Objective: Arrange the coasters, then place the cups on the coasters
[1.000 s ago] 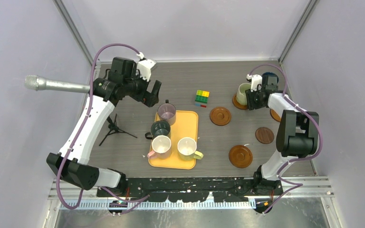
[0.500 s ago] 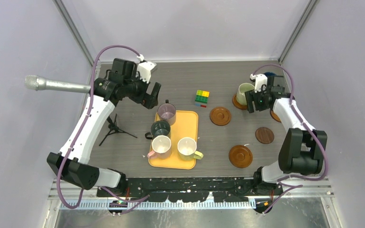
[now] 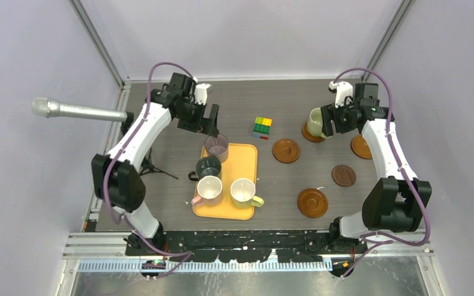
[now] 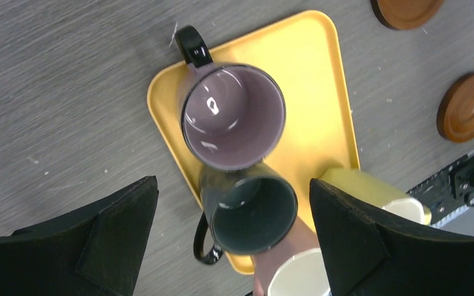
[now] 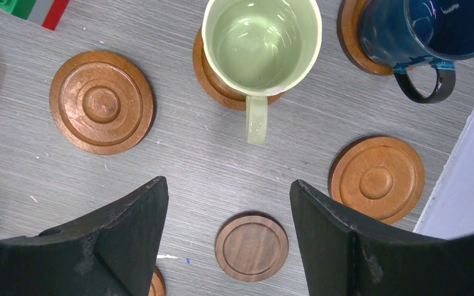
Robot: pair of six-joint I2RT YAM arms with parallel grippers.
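Light-green mug sits on its coaster, so looks done, w/ right tool spread wide & empty above it, handle twd the jaws; left tool, also wide open & empty, hangs over mauve mug on yellow tray, prob. lined up to grab it.

Dark wood-grain table: yellow tray left-centre, brown coasters right, multicoloured cube rear-centre, black tripod left.
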